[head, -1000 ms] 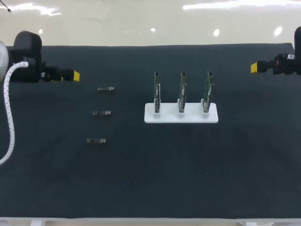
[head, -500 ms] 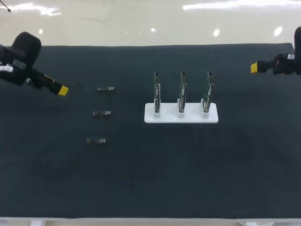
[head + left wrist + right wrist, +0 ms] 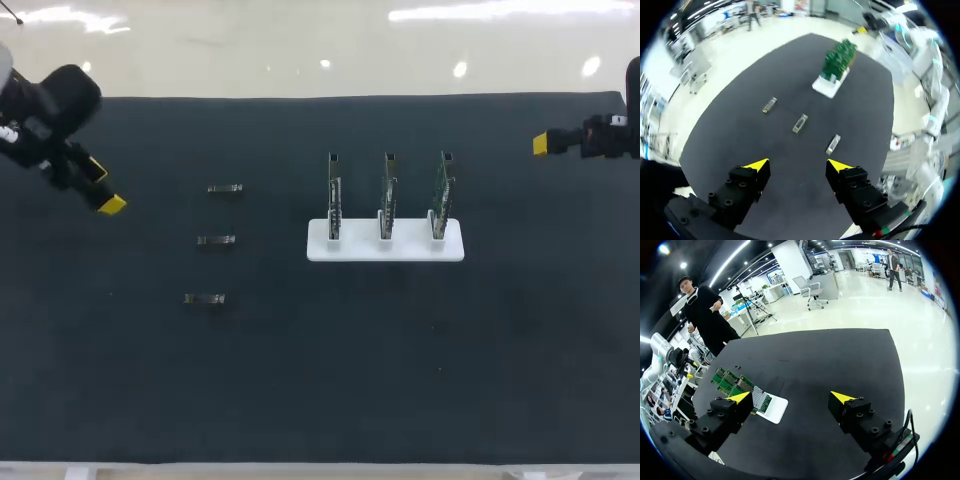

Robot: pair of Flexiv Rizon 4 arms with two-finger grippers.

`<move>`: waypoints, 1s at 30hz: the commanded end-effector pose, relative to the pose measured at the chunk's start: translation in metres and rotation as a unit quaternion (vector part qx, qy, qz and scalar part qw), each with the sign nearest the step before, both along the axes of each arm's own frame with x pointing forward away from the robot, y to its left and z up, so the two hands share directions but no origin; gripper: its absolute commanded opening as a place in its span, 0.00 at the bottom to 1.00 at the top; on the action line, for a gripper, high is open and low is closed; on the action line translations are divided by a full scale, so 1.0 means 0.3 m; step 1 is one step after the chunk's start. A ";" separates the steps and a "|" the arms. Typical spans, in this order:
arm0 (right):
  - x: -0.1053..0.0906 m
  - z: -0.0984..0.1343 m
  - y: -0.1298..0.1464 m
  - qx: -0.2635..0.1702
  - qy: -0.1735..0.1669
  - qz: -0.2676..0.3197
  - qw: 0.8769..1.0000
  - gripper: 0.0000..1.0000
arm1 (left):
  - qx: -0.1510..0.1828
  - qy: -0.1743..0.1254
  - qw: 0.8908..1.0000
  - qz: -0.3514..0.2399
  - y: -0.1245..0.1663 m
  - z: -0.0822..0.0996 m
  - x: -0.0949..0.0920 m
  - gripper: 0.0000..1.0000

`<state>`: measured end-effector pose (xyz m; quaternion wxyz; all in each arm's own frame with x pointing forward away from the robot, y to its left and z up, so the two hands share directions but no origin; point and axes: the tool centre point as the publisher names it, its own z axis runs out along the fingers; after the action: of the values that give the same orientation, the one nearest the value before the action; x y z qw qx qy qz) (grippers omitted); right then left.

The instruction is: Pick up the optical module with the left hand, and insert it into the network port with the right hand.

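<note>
The left hand (image 3: 110, 205) hangs over the far left of the table (image 3: 400, 380), angled down and to the right. In its wrist view the left hand (image 3: 805, 165) has its fingers spread with nothing between them.

Three small metal modules lie flat on the table to its right, in a loose row running from far to near. The far module (image 3: 225, 188) (image 3: 769, 104), the middle module (image 3: 216, 240) (image 3: 800, 123) and the near module (image 3: 204, 298) (image 3: 833, 144) are well apart from each other and from the hand.

To their right, near the table's middle, a white holder (image 3: 385, 243) (image 3: 829, 86) (image 3: 772, 410) carries three green boards (image 3: 388, 195) (image 3: 840, 55) (image 3: 732, 382), upright and side by side. The ports on them are too small to make out.

The right hand (image 3: 541, 144) sits at the far right edge, pointing left. Its fingers are also spread and bare in its wrist view (image 3: 795, 397), with the holder ahead of it
</note>
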<state>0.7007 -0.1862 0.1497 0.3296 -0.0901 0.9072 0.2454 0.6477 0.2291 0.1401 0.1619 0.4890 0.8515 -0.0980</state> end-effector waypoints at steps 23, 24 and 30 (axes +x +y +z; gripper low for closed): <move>-0.017 0.113 0.154 -0.042 -0.082 0.207 0.974 1.00 | 0.012 0.008 1.000 -0.011 0.009 0.013 0.009 1.00; -0.024 0.123 0.178 -0.051 -0.084 0.218 0.971 1.00 | 0.012 0.008 1.000 -0.011 0.009 0.013 0.009 1.00; -0.068 0.154 0.286 -0.081 -0.084 0.260 0.959 1.00 | 0.012 0.008 1.000 -0.011 0.009 0.013 0.009 1.00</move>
<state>0.6781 -0.1086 0.1899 0.3323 -0.3608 0.8420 0.2246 0.6498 0.2319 0.1441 0.1495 0.4993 0.8482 -0.0942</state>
